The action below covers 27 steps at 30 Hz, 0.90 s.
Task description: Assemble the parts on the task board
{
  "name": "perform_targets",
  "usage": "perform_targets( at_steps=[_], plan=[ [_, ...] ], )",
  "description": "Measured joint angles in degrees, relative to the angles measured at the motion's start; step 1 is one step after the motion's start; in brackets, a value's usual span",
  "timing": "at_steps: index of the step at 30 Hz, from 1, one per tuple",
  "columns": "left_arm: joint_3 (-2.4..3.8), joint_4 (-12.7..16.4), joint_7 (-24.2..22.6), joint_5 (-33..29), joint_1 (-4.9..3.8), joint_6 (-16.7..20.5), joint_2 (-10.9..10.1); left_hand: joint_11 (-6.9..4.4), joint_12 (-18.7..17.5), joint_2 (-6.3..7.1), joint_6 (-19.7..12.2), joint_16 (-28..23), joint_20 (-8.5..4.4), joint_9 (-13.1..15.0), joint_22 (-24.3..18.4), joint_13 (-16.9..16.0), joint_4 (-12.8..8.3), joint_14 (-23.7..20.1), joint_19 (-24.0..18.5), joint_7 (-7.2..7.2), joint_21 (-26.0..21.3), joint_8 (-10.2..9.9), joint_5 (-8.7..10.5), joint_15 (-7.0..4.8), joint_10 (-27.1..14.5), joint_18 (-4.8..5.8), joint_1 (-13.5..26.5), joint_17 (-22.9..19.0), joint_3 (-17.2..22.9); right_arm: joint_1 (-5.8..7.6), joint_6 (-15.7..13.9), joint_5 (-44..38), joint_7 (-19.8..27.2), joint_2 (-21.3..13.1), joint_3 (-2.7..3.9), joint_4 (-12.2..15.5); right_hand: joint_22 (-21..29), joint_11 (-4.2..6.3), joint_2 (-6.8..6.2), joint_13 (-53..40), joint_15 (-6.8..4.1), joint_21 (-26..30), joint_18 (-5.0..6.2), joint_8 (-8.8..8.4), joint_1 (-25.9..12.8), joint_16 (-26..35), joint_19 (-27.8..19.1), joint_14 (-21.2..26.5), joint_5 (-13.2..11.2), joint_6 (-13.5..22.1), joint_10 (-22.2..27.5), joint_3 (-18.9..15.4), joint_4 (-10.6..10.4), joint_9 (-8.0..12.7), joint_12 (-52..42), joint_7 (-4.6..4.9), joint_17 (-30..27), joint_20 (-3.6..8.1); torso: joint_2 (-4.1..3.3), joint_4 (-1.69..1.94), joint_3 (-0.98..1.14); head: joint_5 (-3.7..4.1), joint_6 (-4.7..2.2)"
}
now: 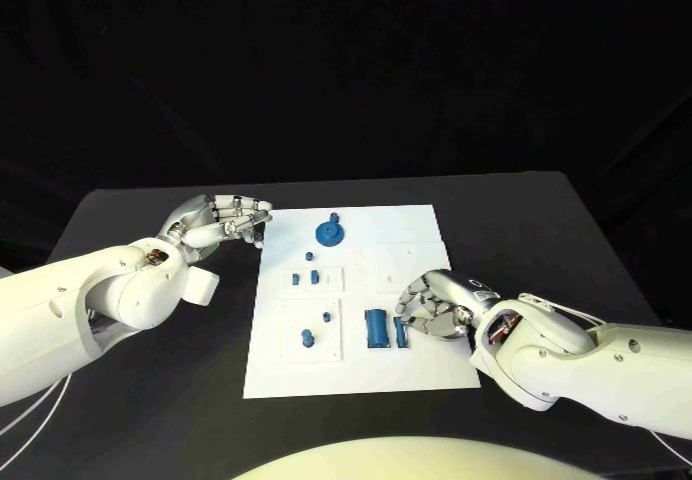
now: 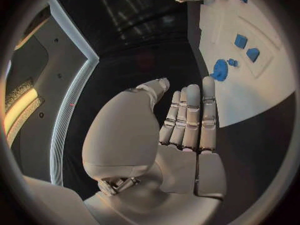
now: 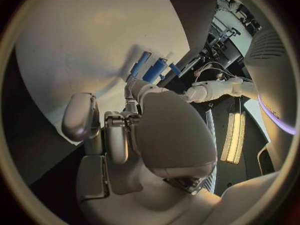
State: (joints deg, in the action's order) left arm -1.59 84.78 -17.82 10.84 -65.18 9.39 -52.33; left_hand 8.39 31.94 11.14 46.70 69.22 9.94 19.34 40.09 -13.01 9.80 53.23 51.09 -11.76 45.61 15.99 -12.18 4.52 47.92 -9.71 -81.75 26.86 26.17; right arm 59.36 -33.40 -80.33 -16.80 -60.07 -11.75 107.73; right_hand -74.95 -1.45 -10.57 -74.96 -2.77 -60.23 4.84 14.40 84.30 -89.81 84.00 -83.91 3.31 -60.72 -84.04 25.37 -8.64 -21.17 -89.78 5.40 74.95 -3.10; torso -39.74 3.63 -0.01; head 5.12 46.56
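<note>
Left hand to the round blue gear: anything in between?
No parts. In the head view, only a bare white stretch of the task board separates the left hand from the round blue gear.

Left hand [image 2: 181, 130] hovering beside task board [image 2: 250, 100].

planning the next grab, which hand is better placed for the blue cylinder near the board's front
Right. The right hand hovers over the task board beside the blue cylinder; the left hand hovers at its far left edge.
</note>
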Motion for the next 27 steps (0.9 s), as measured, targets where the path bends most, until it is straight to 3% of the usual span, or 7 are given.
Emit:
perform_targets(
  at_steps=[5, 11, 19, 22, 24, 26, 27],
  plan=[
    [0.0, 0.0, 0.1, 0.0, 0.0, 0.0, 0.0, 0.0, 0.0, 0.0, 0.0, 0.0, 0.0, 0.0, 0.0, 0.0, 0.0, 0.0, 0.0, 0.0, 0.0, 0.0, 0.0, 0.0, 0.0, 0.0, 0.0, 0.0, 0.0, -0.01, -0.2, -0.8, 0.5, 0.2, 0.0, -0.2, 0.0, 0.0, 0.0, 0.0, 0.0, 0.0, 0.0, 0.0, 0.0, 0.0, 0.0, 0.0, 0.0, 0.0, 0.0, 0.2, 0.3, 0.0, 0.0, 0.0, 0.0, 0.0, 0.03, -0.04, 0.0, -0.03, 0.02],
    [0.0, -0.1, 0.1, 0.0, 0.0, 0.0, 0.0, 0.0, 0.0, 0.23, -0.1, 0.0, 0.0, 0.0, 0.0, 0.0, -0.2, 0.0, 0.0, -0.12, 0.0, 0.0, 0.0, 0.0, 0.0, 0.0, -0.2, 0.0, 0.2, -0.02, -0.5, -1.1, 1.2, 0.2, -0.01, -0.2, 0.0, 0.0, -0.02, 0.0, 0.0, 0.0, 0.0, 0.0, 0.0, 0.0, 0.0, 0.0, -0.2, 0.7, 0.0, 0.0, 0.4, 0.2, 0.0, 0.65, 0.0, 0.0, 0.03, -0.05, 0.01, -0.01, 0.03],
    [0.0, -0.2, 0.2, 0.0, 0.01, 0.0, 0.1, 0.22, 0.0, 0.23, -0.2, 0.0, 0.0, -0.1, 0.0, 0.1, -0.2, -0.2, 0.0, -0.2, 0.0, 0.0, 0.0, 0.21, -0.2, 0.0, -0.2, 0.0, 0.2, 0.2, -1.7, 0.8, 4.3, -0.9, 0.03, 0.3, 0.0, 0.0, -1.39, 0.0, 0.0, 3.0, 0.0, -0.22, -1.6, 0.0, 0.0, 0.0, -0.2, 1.3, 0.0, -0.8, -0.4, 0.4, 1.1, 1.26, 0.0, 0.0, 0.07, -0.05, 0.01, 0.13, -0.34],
    [0.0, -0.3, 0.1, -0.1, 0.01, 0.0, 0.2, 0.21, 0.0, 0.23, -0.3, 0.0, 0.0, -0.1, 0.1, 0.1, -0.2, -0.2, 0.0, -0.1, 0.0, 0.0, 0.0, 0.2, -0.2, 0.0, -0.2, 0.0, 0.2, 1.73, -1.8, 4.7, 7.1, -1.5, 0.09, 0.0, 0.0, 0.0, -1.18, 0.0, 0.21, 7.7, 0.0, -0.22, -1.9, 0.4, 0.0, -0.2, 0.1, 2.0, 0.0, -0.9, -0.4, 0.4, 2.8, 1.2, 0.0, 0.0, 0.14, -0.02, -0.03, 0.26, -0.71],
    [0.0, -0.6, 0.1, -0.4, 0.01, 0.0, 0.4, 0.22, 0.0, 0.31, -0.4, 0.0, 0.0, -0.1, 0.1, 0.1, 0.0, -0.2, 0.0, 0.0, 0.0, 0.0, 0.0, 0.2, -0.2, 0.0, -0.1, 0.0, 0.0, 3.58, -1.8, 9.2, 10.1, -1.6, 0.27, -1.0, 0.0, -0.06, -1.35, 0.0, 0.42, 12.0, 0.09, -0.06, -2.3, 1.2, 0.0, 0.0, 1.3, 2.3, 0.1, -1.1, -0.7, 0.4, 4.8, 1.34, 0.0, -0.02, 0.23, -0.01, -0.11, 0.43, -1.07],
    [-0.01, -1.0, 0.0, -1.3, 0.02, 0.0, 0.8, 0.24, 0.0, 0.92, -0.4, 0.0, 0.24, -0.1, 0.1, 0.1, 0.5, -1.0, -0.2, 0.0, -0.3, 0.0, 0.0, 0.31, -0.3, 0.0, 0.5, -0.2, -0.5, 5.25, -1.8, 14.3, 13.5, -1.5, 0.47, -2.9, 0.0, -0.34, -1.55, 0.0, 0.42, 18.9, 1.42, 0.45, -3.2, 2.3, -0.8, 0.0, 2.5, 3.2, 0.1, -1.4, -1.0, 0.2, 7.6, 1.51, 0.0, -0.7, 0.37, -0.03, -0.22, 0.49, -1.49],
    [-0.02, -1.1, 0.0, -1.9, 0.04, 0.0, 0.9, 0.22, 0.0, 1.11, -0.6, -0.8, 0.41, -0.2, -0.2, 0.2, 1.0, -2.2, -1.1, -0.14, -1.2, 0.0, 0.0, 0.44, -0.7, -0.01, 0.7, -0.6, -0.6, 5.89, -1.8, 17.0, 15.1, -1.3, 0.5, -4.0, 0.0, -0.63, -2.04, 0.0, 0.56, 22.3, 1.42, 0.45, -3.7, 3.0, -1.6, -0.1, 4.1, 3.7, 0.2, -1.8, -1.4, 0.1, 9.1, 1.57, 0.0, -0.85, 0.47, -0.06, -0.28, 0.49, -1.74]
  ],
)
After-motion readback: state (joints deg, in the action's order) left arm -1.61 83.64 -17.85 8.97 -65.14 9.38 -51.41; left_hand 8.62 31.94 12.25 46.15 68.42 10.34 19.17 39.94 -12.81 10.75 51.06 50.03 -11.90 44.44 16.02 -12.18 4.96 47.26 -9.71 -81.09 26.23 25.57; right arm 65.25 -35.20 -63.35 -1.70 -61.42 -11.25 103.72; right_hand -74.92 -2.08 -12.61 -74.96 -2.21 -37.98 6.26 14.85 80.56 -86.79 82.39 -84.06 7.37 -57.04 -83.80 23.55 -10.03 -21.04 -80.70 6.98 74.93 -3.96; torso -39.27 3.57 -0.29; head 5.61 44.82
